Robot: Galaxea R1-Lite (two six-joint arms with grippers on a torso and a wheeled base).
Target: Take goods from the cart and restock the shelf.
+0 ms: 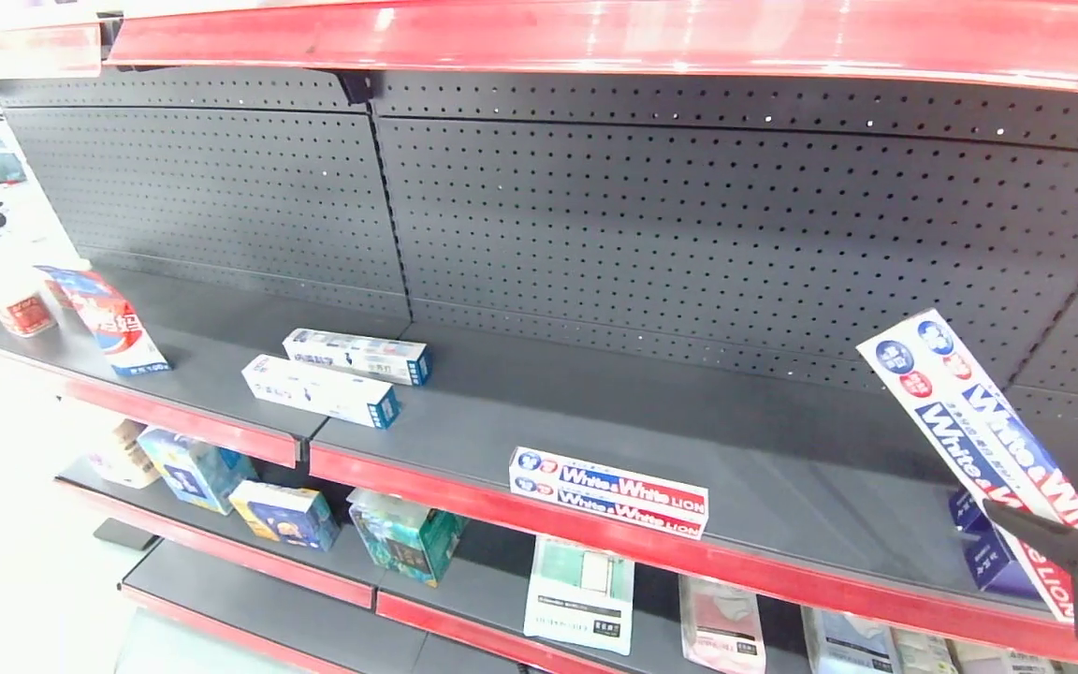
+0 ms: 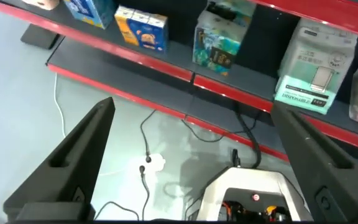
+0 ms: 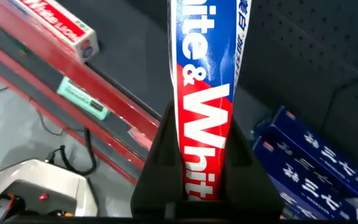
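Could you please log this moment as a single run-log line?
right gripper: shut on toothpaste box, tilted above shelf | left gripper: open, empty | matching box: lying at shelf front edge

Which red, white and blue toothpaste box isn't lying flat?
The box tilted in the right gripper; the other box lies flat at the shelf's front edge.

The right end effector (image 3: 201, 146) clamps a toothpaste box (image 3: 207, 62) above the shelf (image 3: 135, 50), beside blue boxes (image 3: 316, 155).
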